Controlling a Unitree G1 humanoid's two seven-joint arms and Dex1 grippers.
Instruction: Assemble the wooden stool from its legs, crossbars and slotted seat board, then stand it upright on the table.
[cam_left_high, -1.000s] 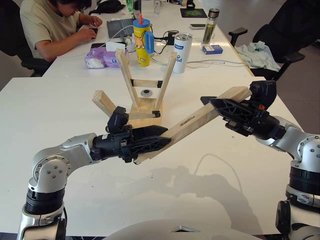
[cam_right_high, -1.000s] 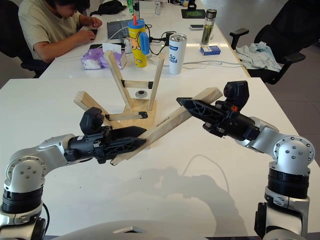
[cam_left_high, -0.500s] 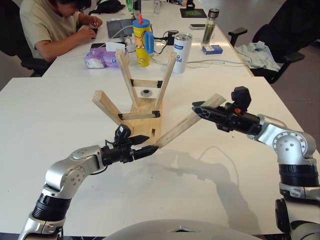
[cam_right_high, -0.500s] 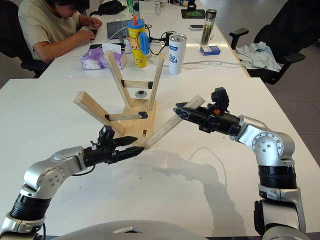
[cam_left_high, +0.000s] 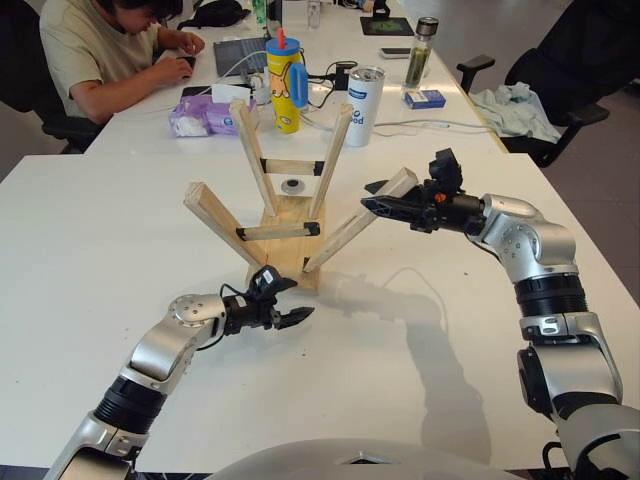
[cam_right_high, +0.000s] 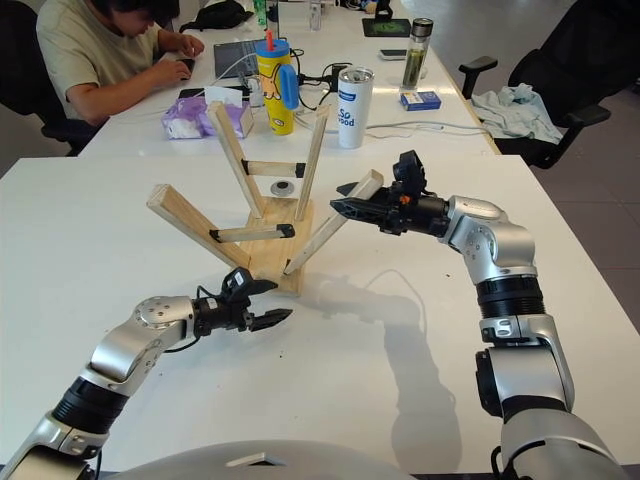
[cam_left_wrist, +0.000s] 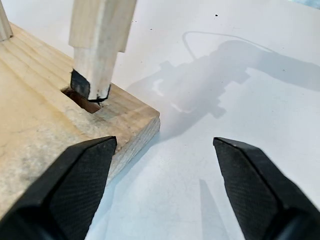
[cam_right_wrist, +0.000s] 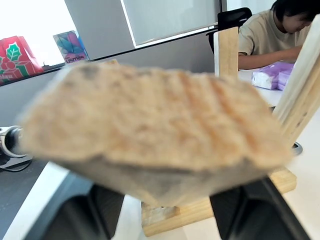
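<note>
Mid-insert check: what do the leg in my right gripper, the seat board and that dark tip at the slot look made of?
Leg: pale bare wood, grain visible on its end face. Seat board: same matte raw wood, streaky grain. Dark tip: black coating, maybe tape or paint; unclear.

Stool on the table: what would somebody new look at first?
Probably the upside-down stool in the middle of the white table, with three legs poking up. The right gripper grips a fourth leg slanting down to the stool's near corner. The left gripper sits open beside that corner.
</note>
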